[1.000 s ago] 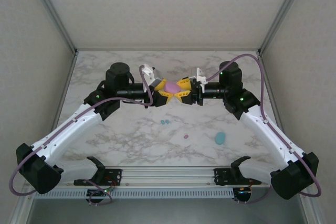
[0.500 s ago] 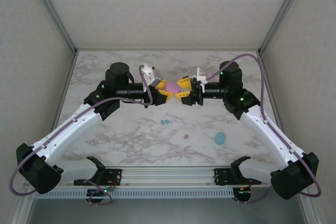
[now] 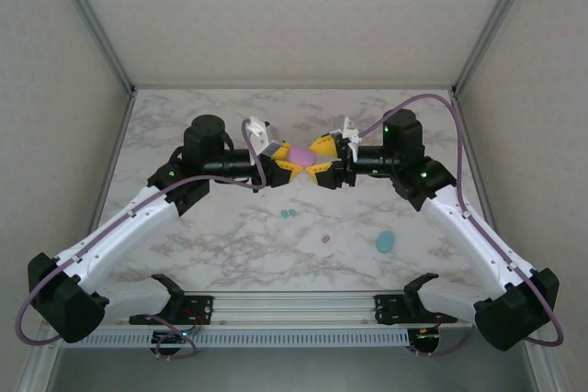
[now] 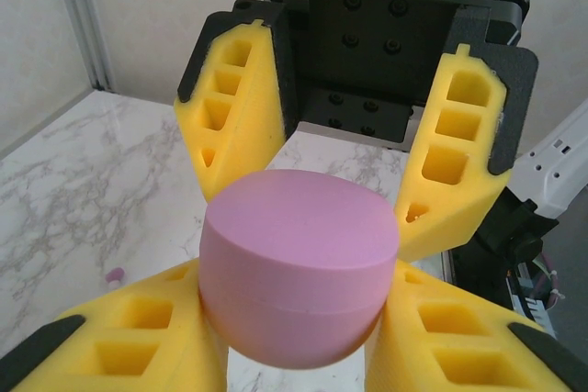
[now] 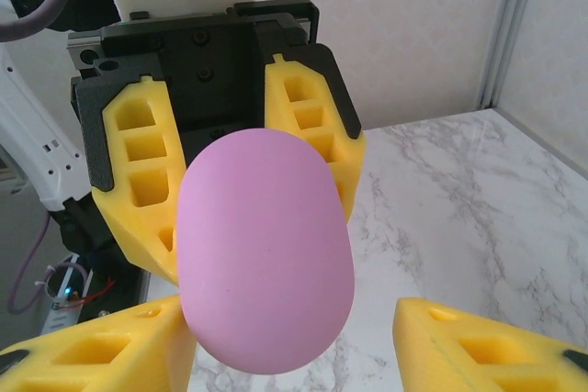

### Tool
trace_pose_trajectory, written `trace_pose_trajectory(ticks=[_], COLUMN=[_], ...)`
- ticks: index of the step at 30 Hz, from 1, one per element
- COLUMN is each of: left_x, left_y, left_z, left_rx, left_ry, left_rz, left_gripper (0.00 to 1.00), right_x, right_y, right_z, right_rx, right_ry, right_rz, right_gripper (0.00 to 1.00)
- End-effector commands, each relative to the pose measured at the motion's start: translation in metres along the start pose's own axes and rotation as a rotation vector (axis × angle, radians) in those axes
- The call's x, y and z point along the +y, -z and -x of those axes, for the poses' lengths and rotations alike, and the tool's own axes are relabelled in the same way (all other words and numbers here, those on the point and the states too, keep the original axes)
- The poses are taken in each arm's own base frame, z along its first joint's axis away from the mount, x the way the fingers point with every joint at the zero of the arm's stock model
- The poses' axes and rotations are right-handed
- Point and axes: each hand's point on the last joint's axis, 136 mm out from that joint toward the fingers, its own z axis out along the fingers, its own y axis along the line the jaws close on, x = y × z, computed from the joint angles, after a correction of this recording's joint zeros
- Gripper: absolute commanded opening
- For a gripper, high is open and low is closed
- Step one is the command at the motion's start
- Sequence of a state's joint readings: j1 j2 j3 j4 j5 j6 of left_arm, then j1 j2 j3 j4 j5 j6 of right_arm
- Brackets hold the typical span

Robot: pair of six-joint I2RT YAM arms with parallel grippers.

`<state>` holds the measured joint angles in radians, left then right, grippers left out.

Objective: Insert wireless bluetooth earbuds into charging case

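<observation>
On tabletop (image 3: 230, 236), teal earbuds (image 3: 289, 214), teal case (image 3: 385, 242)

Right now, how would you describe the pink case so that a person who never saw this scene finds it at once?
Look at the marble table, toward its far middle, where the two arms meet. Between them, above the surface, the left gripper holds the pink case. It is the one pink oval off the table; the teal case lies flat near the right arm.

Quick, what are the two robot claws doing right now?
Left gripper: closed, holding the pink oval plastic case.
Right gripper: open, holding nothing.
</observation>
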<state>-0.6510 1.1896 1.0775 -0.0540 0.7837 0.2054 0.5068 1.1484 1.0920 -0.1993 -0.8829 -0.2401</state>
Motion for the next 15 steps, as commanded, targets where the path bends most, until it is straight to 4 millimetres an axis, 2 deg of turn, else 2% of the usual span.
trace_pose_trajectory(ticks=[1,15], left_x=[-0.011,-0.010], left_y=[0.006,0.006], left_z=[0.009,0.003], left_rx=[-0.032,-0.014], left_ry=[-0.041,-0.037], left_rz=[-0.027,-0.023], left_gripper=[0.31,0.31], right_x=[-0.002,-0.009], right_y=[0.007,0.010], right_z=[0.019,0.032], right_rx=[-0.028,-0.059], right_ry=[0.013,-0.041], right_rz=[-0.043,-0.064], right_gripper=[0.59,0.63])
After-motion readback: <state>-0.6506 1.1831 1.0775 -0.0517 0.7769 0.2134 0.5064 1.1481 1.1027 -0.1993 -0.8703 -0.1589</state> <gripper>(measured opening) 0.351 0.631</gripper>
